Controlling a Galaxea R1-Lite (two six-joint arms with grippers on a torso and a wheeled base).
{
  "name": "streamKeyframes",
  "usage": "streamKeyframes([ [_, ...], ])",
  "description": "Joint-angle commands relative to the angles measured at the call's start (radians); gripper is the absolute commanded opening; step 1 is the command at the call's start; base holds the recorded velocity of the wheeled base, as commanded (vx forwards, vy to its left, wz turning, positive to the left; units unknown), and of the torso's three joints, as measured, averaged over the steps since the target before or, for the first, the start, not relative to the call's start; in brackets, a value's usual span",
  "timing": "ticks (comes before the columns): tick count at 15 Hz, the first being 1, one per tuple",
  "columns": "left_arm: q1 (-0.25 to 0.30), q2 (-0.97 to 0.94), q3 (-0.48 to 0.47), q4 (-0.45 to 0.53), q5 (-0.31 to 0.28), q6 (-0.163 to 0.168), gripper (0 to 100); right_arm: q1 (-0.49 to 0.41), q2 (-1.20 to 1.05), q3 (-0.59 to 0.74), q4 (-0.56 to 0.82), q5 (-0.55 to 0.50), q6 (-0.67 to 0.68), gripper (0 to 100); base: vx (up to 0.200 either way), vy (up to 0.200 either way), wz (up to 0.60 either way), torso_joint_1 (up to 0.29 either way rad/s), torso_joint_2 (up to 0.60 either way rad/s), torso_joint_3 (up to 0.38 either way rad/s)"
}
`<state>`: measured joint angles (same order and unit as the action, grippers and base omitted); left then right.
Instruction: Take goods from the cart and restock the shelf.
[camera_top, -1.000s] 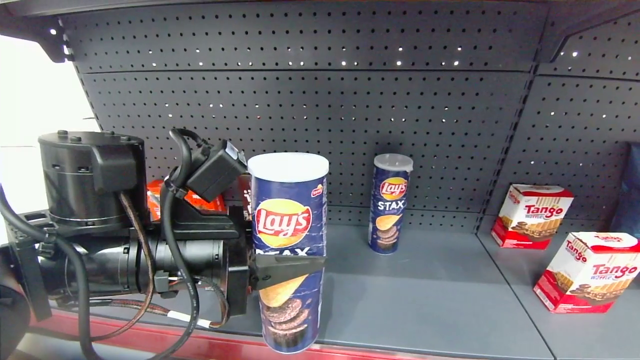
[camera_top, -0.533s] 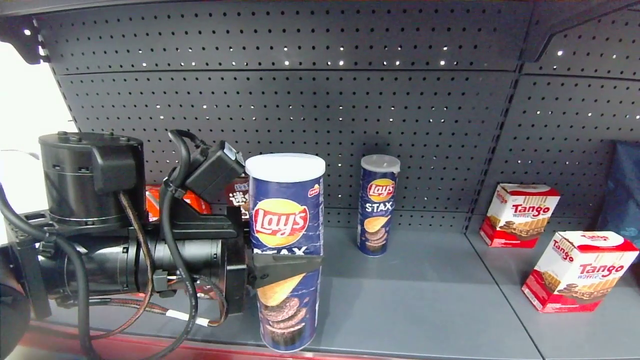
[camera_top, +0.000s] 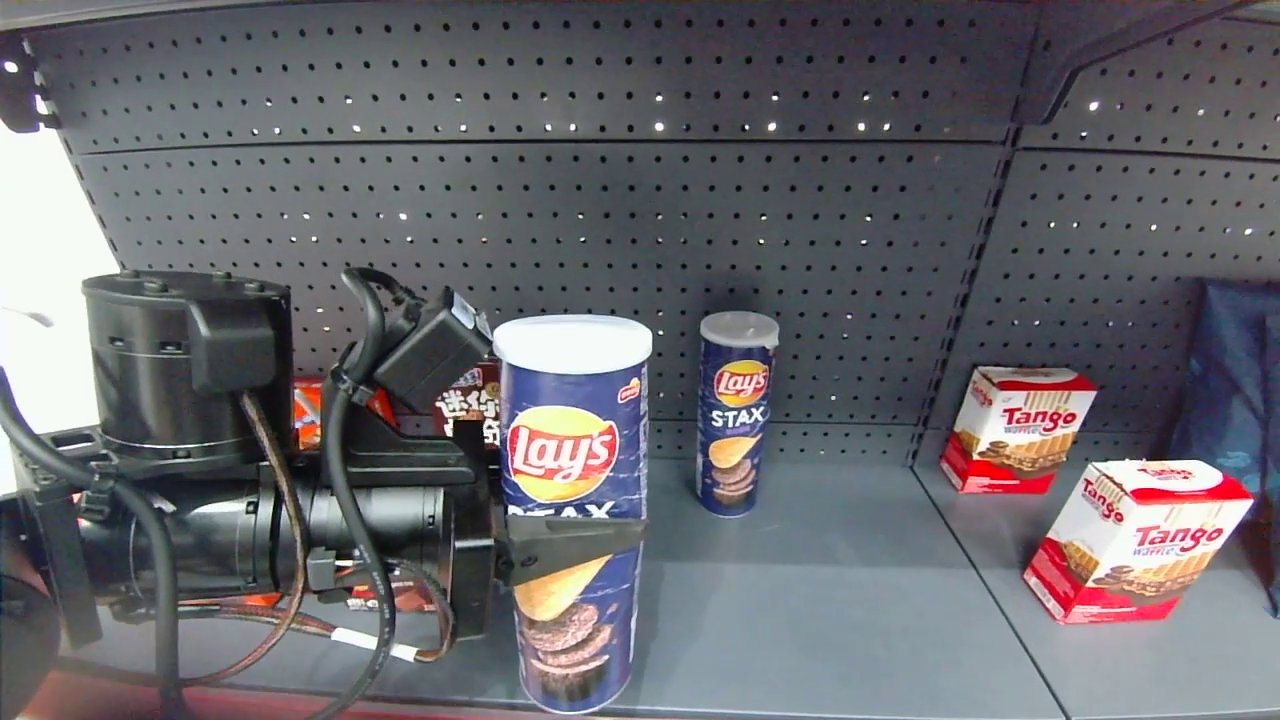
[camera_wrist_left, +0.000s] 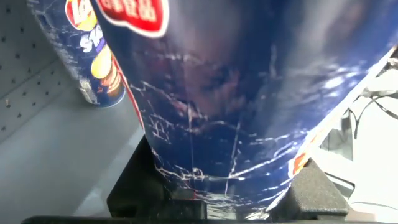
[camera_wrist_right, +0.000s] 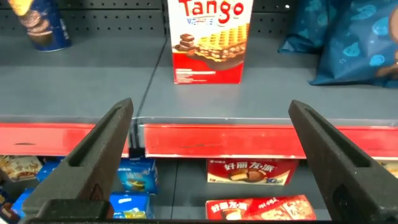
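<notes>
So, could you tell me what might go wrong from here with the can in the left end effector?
1. The left end effector grips the chip can right at the front edge of the shelf; released here, it could tip off.
2. Pushed deeper, it may bump the second can standing upright farther back and knock it over.

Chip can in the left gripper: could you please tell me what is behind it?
Behind the chip can I see the perforated back panel and, beside its left edge, part of a snack pack. The rest of that pack is hidden by the can and the left gripper.
</notes>
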<state>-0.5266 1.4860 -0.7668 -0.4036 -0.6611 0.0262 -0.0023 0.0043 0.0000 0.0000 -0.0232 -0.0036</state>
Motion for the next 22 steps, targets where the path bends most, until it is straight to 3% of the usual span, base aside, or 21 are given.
streamKeyframes([
  [1, -0.001, -0.027, 0.011, -0.001, 0.003, 0.0, 0, 0.007, 0.013, -0.002, 0.005, 0.005, -0.001, 100, 0.0, 0.0, 0.0, 0.0, 0.0, 0.0],
  [6, 0.002, -0.033, 0.014, -0.007, -0.002, 0.0, 0, 0.001, 0.002, -0.011, -0.005, 0.02, -0.045, 100, 0.0, 0.0, 0.0, 0.0, 0.0, 0.0],
  [7, -0.006, -0.024, -0.006, -0.001, -0.005, 0.0, 0, 0.012, 0.269, -0.354, -0.035, 0.058, 0.054, 100, 0.0, 0.0, 0.0, 0.0, 0.0, 0.0],
  [8, -0.009, 0.011, -0.019, -0.009, -0.005, 0.0, 0, 0.012, 0.415, -0.451, -0.051, 0.065, 0.146, 100, 0.0, 0.0, 0.0, 0.0, 0.0, 0.0],
  [9, -0.013, 0.045, -0.025, -0.02, -0.005, 0.003, 0, 0.03, 0.434, -0.497, -0.067, 0.098, 0.131, 100, 0.0, 0.0, 0.0, 0.0, 0.0, 0.0],
  [13, -0.027, 0.094, -0.094, -0.038, 0.0, 0.008, 0, 0.154, 0.546, -0.532, -0.018, 0.319, 0.002, 100, 0.0, 0.0, 0.0, 0.0, 0.0, 0.0],
  [16, -0.027, 0.091, -0.086, -0.038, 0.001, 0.009, 0, 0.222, 0.695, -0.597, -0.031, 0.348, -0.026, 100, 0.0, 0.0, 0.0, 0.0, 0.0, 0.0],
  [18, -0.026, 0.085, -0.072, -0.038, 0.003, 0.011, 0, 0.37, 0.843, -0.655, -0.058, 0.344, -0.027, 100, 0.0, 0.0, 0.0, 0.0, 0.0, 0.0],
  [19, -0.023, 0.076, -0.058, -0.041, 0.005, 0.012, 0, 0.404, 0.898, -0.681, -0.058, 0.344, -0.027, 100, 0.0, 0.0, 0.0, 0.0, 0.0, 0.0],
  [22, -0.018, 0.007, 0.021, -0.044, 0.005, 0.014, 0, 0.435, 1.039, -0.721, -0.129, 0.342, -0.032, 100, 0.0, 0.0, 0.0, 0.0, 0.0, 0.0],
])
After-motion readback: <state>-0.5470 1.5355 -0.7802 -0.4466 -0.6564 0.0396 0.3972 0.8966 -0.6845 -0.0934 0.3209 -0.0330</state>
